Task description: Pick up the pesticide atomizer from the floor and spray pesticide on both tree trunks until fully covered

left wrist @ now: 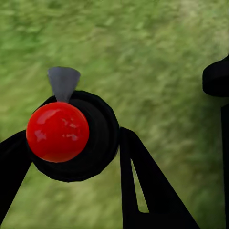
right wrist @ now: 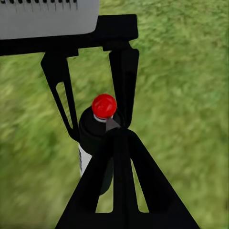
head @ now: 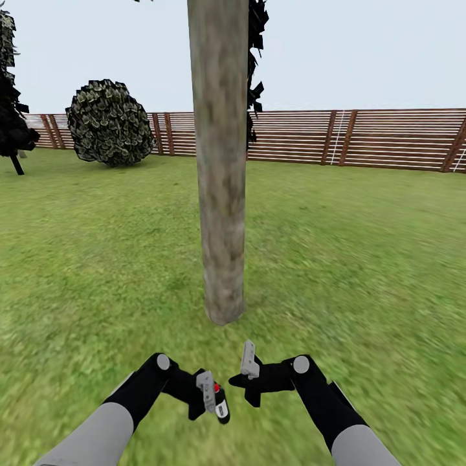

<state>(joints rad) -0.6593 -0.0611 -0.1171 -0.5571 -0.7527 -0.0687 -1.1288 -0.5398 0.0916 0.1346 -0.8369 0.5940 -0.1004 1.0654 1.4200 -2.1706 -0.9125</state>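
The tree trunk [head: 220, 162] looks like rough, matt bark, mottled grey-brown. The fence [head: 362, 139] is reddish-brown wooden slats. The lawn [head: 362, 259] is matt green grass. The sprayer [left wrist: 76, 136] has a matt black body and a glossy red cap, plastic-looking. The left gripper [head: 213, 398] has smooth matt black fingers.

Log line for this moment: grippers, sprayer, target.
left gripper: shut on pesticide atomizer | right gripper: empty, state unclear | tree trunk: straight ahead, upright on lawn
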